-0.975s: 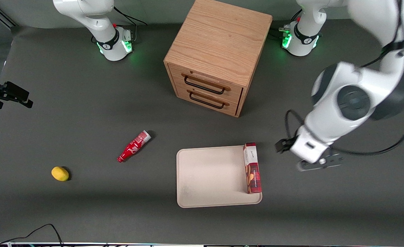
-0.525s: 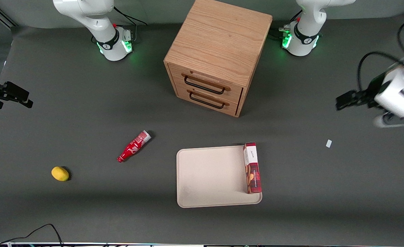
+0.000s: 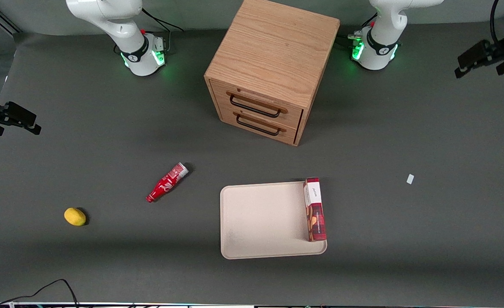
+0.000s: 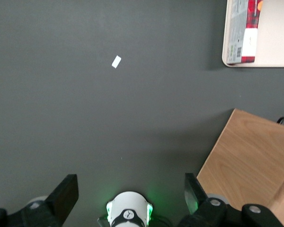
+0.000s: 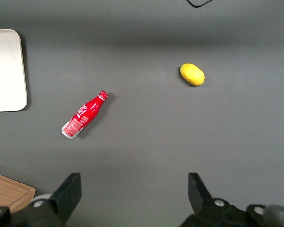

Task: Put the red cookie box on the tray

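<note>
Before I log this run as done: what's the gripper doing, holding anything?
Gripper: open and empty, raised high at the working arm's end of the table, well away from the box, which lies on the tray along its edge.

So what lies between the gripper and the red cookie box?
Only a small white scrap on bare mat, in the front view; the open gripper is raised well away from the red cookie box.
</note>
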{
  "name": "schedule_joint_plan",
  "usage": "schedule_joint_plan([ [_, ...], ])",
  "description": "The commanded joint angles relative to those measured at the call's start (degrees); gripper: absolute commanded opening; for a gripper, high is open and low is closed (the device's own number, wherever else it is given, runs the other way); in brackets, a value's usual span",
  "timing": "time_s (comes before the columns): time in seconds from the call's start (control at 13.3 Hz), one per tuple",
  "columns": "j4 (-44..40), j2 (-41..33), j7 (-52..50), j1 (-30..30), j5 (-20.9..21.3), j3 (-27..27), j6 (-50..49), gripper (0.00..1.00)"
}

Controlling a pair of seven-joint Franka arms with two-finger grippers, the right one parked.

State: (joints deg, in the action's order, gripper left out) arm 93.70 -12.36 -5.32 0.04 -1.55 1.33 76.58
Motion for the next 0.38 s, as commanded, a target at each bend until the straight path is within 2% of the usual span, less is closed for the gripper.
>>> schedule_joint_plan([
  [0.0, 0.5, -1.3, 0.7, -0.8, 0.1, -0.3, -1.7, 1.00],
  [0.3, -4.8, 2.9, 1.4, -0.9, 0.1, -0.4, -4.5, 1.00],
])
